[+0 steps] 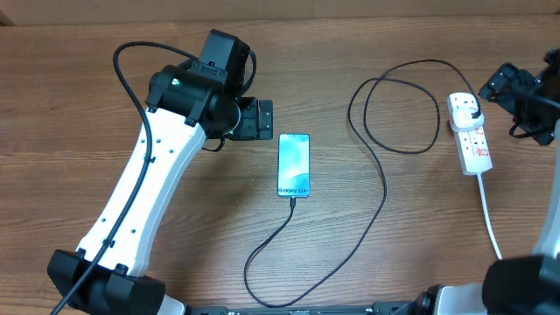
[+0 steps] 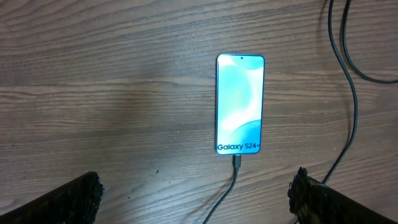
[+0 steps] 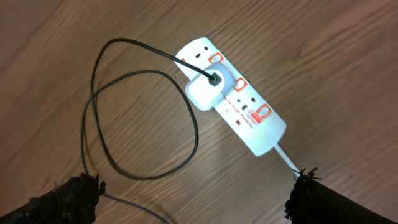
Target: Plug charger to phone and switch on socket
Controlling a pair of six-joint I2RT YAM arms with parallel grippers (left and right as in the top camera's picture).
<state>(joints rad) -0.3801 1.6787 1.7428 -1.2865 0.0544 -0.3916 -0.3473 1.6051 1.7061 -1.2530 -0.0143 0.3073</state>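
2 tools | left tool point(image 2: 196, 190), right tool point(image 3: 198, 186) both spread; charger point(image 2: 236, 163) loops across table point(image 1: 420, 245) between phone point(image 2: 240, 102), socket point(image 3: 261, 124)

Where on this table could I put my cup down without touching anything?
Bare wood lies between the charger cable and the socket's white cord, and along the far edge beyond the phone. Crowded around the socket, where the cable loops and the right gripper hovers.

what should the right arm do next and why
Probably lower the open right fingers onto the red switch beside the plug: the charger already sits in the phone and the socket, so only switching seems left.
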